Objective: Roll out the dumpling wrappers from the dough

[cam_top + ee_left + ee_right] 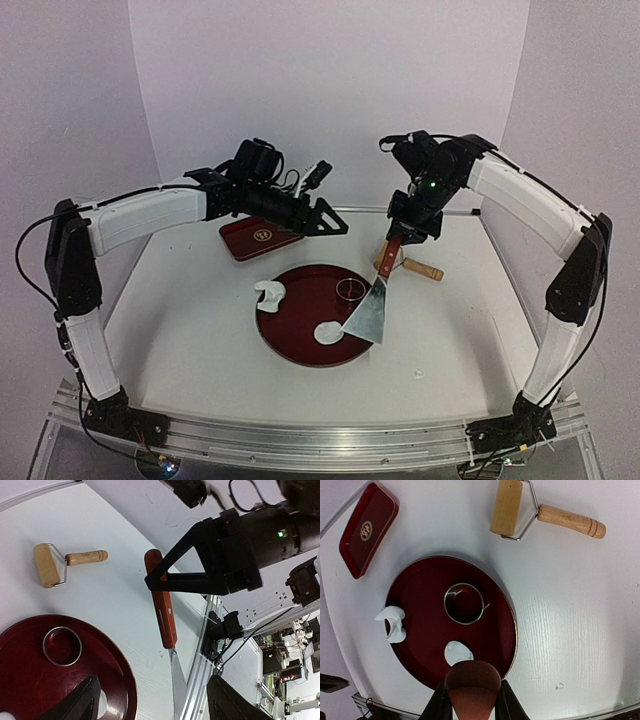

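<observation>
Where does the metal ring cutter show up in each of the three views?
Top external: the ring cutter sits on the round red tray, in its far right part.
Left wrist: lower left, on the tray.
Right wrist: centre, on the tray, above the spatula handle.
Shared landmark: the wooden roller, on the table outside the tray.

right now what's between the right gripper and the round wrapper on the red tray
The spatula: the right gripper holds its handle and its blade slants down toward the dumpling wrapper on the red tray, seen in the top view.
</observation>
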